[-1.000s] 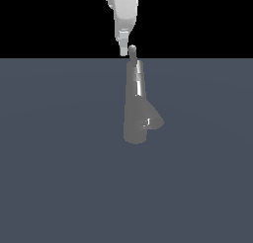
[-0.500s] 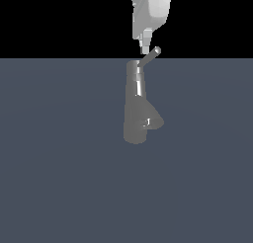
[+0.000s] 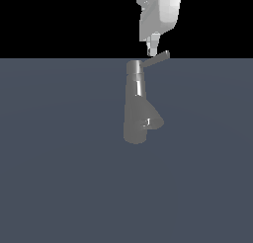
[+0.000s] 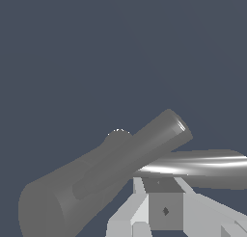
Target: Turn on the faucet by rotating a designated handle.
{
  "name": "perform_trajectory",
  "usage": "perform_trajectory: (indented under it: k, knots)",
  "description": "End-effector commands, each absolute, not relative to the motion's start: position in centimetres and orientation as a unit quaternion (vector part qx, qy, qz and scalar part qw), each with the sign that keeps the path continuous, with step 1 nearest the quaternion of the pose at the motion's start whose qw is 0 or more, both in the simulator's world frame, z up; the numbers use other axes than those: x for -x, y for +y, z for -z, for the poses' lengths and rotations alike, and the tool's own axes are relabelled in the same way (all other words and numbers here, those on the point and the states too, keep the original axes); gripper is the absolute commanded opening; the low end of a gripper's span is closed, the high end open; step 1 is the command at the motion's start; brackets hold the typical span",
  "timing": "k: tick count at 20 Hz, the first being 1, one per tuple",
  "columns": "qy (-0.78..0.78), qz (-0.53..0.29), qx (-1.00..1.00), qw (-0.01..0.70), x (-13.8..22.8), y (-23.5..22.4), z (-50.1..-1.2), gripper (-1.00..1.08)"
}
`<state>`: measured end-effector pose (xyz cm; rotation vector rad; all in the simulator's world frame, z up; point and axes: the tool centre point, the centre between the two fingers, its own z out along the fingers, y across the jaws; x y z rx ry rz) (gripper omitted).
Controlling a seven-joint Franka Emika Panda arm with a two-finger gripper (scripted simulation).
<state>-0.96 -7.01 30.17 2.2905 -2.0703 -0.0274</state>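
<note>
The grey metal faucet [image 3: 135, 106] stands upright on the dark grey floor, with its stubby spout [image 3: 154, 121] angled toward the exterior view's right. The thin handle [image 3: 156, 59] sticks out from the top cap toward the exterior view's right and slightly up. My gripper [image 3: 151, 52] comes down from above, its fingers close together and empty, with the tips right against the handle near its middle. In the wrist view the handle lies diagonally, a shiny part of the faucet runs sideways, and my gripper [image 4: 162, 185] touches the handle.
The flat dark grey floor [image 3: 59, 178] spreads all around the faucet. Nothing else stands on it. The white arm [image 3: 160, 12] hangs above the faucet's top against a black background.
My gripper has moved toward the exterior view's right. The handle has swung with it and now sticks out farther to the right of the top cap.
</note>
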Motion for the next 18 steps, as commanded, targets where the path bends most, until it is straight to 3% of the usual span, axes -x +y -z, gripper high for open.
perform_trajectory:
  k: [1, 18]
  knots:
    - [-0.674, 0.012, -0.738, 0.030, 0.3, -8.4, -29.1, -1.00]
    - [-0.683, 0.012, -0.730, 0.031, -3.4, -13.8, -27.3, -1.00]
